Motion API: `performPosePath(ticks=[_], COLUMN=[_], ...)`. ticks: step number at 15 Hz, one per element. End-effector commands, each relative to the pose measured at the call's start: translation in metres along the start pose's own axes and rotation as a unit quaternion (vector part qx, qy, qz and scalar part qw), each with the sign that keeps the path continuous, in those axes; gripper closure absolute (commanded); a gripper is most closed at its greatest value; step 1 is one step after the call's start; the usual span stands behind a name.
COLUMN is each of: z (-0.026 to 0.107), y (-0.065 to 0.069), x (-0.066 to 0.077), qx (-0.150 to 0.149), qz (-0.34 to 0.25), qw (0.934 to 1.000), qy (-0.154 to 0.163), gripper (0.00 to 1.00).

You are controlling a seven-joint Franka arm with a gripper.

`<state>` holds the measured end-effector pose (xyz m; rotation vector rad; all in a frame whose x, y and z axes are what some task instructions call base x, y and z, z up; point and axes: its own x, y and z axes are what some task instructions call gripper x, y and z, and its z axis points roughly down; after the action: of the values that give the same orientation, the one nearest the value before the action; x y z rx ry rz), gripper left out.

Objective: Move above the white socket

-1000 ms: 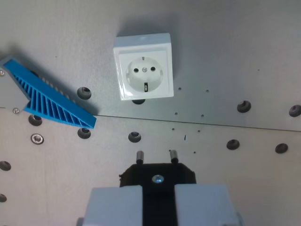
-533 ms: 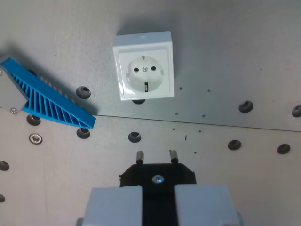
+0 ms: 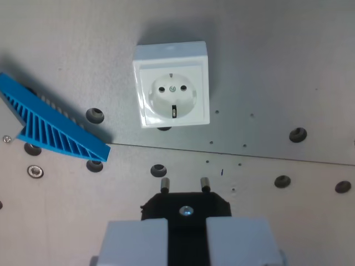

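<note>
The desk is a flat grey metal surface seen from straight above, made of two plates that meet along a faint seam running across the middle of the wrist view. Dark round bolt holes are scattered over it, along with a few tiny pin holes; one silver screw head sits near the left edge. Nothing of the room beyond the desk shows.

The white socket sits on the far plate, a little left of centre, a square box with a round recessed face, two pin holes and a small dark mark below them. Its near edge lies just beyond the seam.

At the wrist view's left, a blue ribbed plastic piece lies slanted across the seam, well apart from the socket.

At the bottom of the view the pale fingers are closed narrowly on a black plug, whose two metal pins point toward the socket. The plug is nearer than the socket and slightly to its right, with bare desk between them.
</note>
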<state>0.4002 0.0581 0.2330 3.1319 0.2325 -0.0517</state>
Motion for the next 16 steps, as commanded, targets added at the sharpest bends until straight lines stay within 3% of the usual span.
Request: performPosePath(ticks=[1,16], z=[0.014,0.070], y=[-0.002,-0.005], x=[-0.006,-0.007], qx=[-0.007,-0.012], qz=[-0.019,-0.037], qw=[0.9985,0.9979], qy=[0.051,0.052], gripper=[1.00,1.00])
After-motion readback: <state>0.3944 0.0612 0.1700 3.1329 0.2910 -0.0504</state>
